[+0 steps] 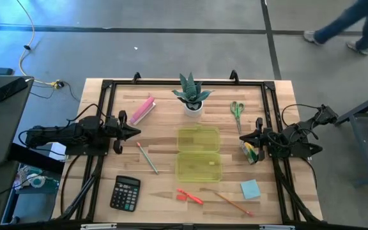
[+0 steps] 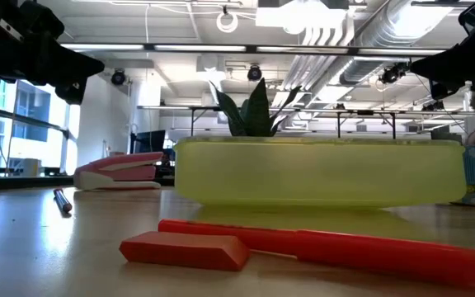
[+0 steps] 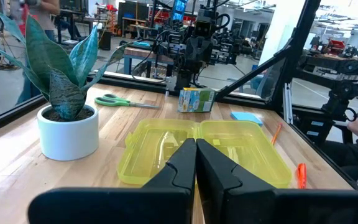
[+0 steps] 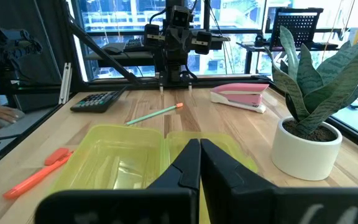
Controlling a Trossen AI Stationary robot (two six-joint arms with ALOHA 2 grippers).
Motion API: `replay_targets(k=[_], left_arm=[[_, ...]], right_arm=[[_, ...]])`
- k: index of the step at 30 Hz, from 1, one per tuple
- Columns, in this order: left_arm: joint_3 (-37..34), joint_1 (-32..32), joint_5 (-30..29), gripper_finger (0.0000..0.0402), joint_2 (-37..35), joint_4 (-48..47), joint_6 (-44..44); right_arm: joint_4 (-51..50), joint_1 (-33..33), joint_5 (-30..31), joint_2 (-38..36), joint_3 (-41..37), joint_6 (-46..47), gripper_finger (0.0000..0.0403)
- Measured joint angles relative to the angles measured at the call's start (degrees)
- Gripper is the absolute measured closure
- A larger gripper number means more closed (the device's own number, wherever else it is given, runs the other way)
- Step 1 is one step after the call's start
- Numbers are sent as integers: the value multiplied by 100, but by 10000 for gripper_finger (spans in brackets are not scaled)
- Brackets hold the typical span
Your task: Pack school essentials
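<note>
Red-orange pen [image 2: 328, 245] lies nearest in the low view, on the bench [image 1: 158, 191] in front of the open yellow case [image 1: 199, 153], which sits mid-bench with both halves spread flat. Beside the pen toward the right arm lies the orange pencil [image 1: 234, 203], and past it the blue pad [image 1: 250, 189]. The green pencil [image 1: 147, 158] lies on the case's left, between it and the left gripper [image 1: 135, 131]. The scissors [image 1: 236, 114] rest at the far right, near the potted plant [image 1: 191, 96]. The green-yellow block [image 1: 250, 152] stands just beside the right gripper [image 1: 243, 137], slightly nearer the front edge than the tips.

Both pairs of fingers are pressed together and hold nothing. Each gripper hangs at its own side of the bench, pointing inward at the case, with none of the stationery between or touching the fingers.

A calculator [image 1: 125, 193] lies at the front left, a pink stapler [image 1: 142, 110] at the far left. A person walks on the floor beyond the bench [image 1: 347, 25].
</note>
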Motion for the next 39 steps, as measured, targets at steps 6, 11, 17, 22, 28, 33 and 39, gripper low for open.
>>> replay_targets(k=[6,11,17,22,28,33,39], left_arm=[[1,-2,0,401,-2,0,0],[0,-1,0,401,-2,0,0],[0,0,0,401,-1,0,0],[2,-2,0,401,0,0,2],[2,-2,0,401,0,0,0],[1,-1,1,401,-1,0,1],[2,7,-9,401,-2,22,377]], right_arm=[[-1,0,-1,0,2,1,403],[-1,-2,1,0,0,1,403],[0,-1,-1,0,0,1,403],[1,-2,0,0,1,-1,403],[-1,0,0,0,0,0,403],[1,0,1,0,0,0,403],[1,0,1,0,0,1,403]])
